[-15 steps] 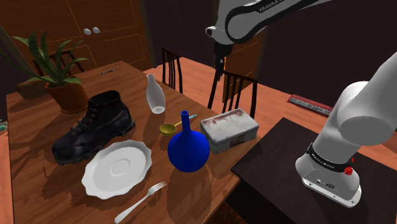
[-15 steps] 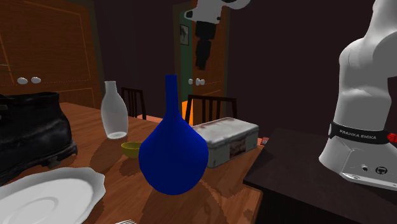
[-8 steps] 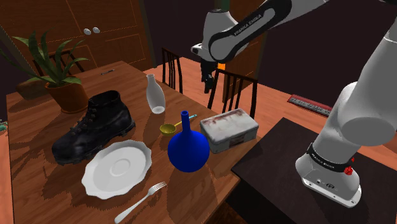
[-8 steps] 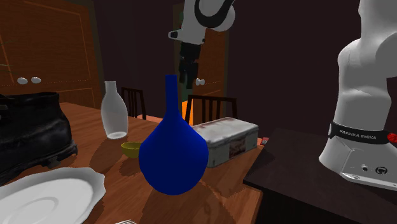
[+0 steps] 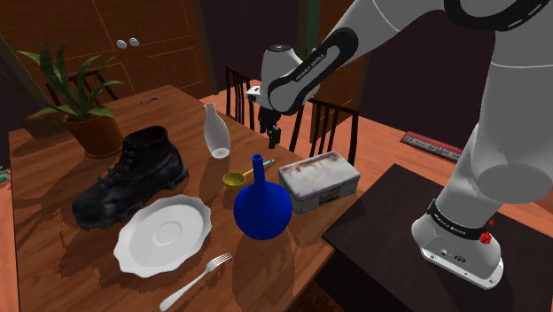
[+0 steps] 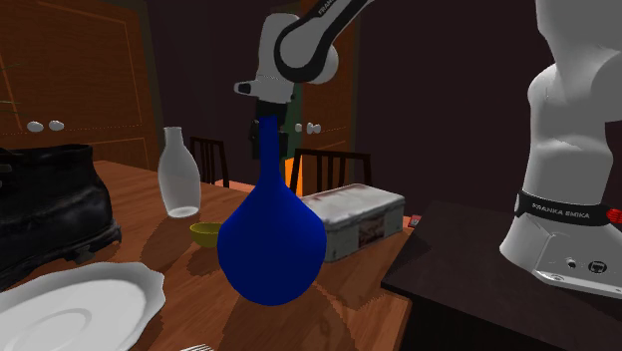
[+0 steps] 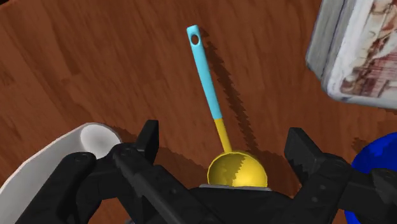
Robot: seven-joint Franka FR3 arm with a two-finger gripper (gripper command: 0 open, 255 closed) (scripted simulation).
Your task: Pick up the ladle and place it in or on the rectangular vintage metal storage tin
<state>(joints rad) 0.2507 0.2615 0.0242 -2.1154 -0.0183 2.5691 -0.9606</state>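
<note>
Ladle (image 7: pixel 215 114) lying flat on the wooden table (image 5: pixel 44 257), near the edge facing the chairs, just beside the blue vase (image 5: pixel 262 209) and near the storage tin (image 5: pixel 321 182); position unchanged. The gripper (image 7: pixel 224 143), high overhead a second ago, has descended and hovers directly above it, fingers spread apart, grasping nothing. Ladle: round yellow bowl; handle yellow, then light blue, with a hole at its tip. Arm band (image 6: pixel 563 211) reads "FRANKA EMIKA".

white glossy arm (image 5: pixel 505 151), dark joint bands (image 5: pixel 496 9); black ring (image 5: pixel 452 223) near base (image 5: pixel 456 255), white lettering, small red dot (image 5: pixel 486 237); all-black two-finger gripper (image 5: pixel 273 136), blocky fingers (image 7: pixel 146 137).
</note>
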